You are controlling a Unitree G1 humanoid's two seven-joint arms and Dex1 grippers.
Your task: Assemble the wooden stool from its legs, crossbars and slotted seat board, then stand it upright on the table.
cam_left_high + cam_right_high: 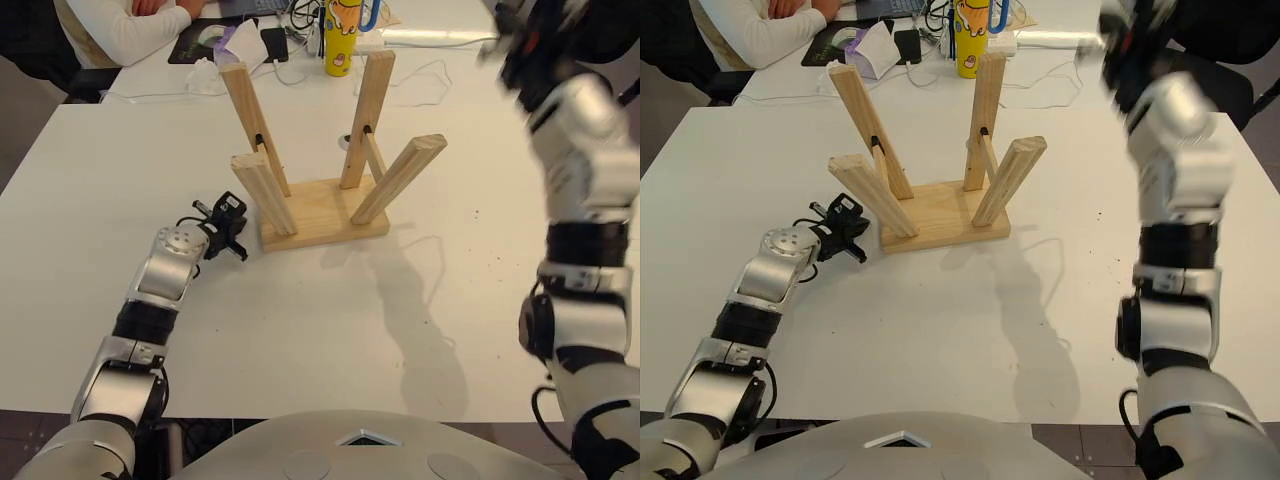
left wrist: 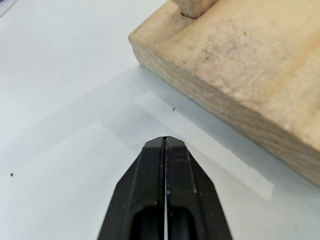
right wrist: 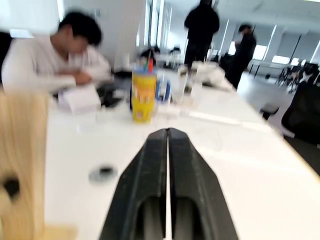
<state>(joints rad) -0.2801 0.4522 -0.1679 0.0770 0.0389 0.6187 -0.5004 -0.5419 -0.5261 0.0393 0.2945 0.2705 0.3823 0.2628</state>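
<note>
The stool (image 1: 322, 170) lies upside down near the middle of the white table (image 1: 120, 180). Its seat board (image 1: 325, 218) is flat on the tabletop and four legs splay upward: two taller ones at 11 (image 1: 255, 125) and 1 o'clock (image 1: 366, 115), two lower ones at 8 (image 1: 265, 195) and 4 o'clock (image 1: 400, 178) of the board. No writing or label can be seen on the wood. The left gripper (image 2: 165, 142) sits low over the table at 9 o'clock of the board, just beside its near corner but not touching it. Its fingers are pressed together with nothing between them. The right gripper (image 3: 168, 132) is raised high at about 1 o'clock of the stool, well apart from it, fingers likewise closed tight and empty. At 12 o'clock, on the table behind, stands a yellow cup (image 1: 340, 40) with a cartoon figure printed on it. Any lettering there is too small to read.
</note>
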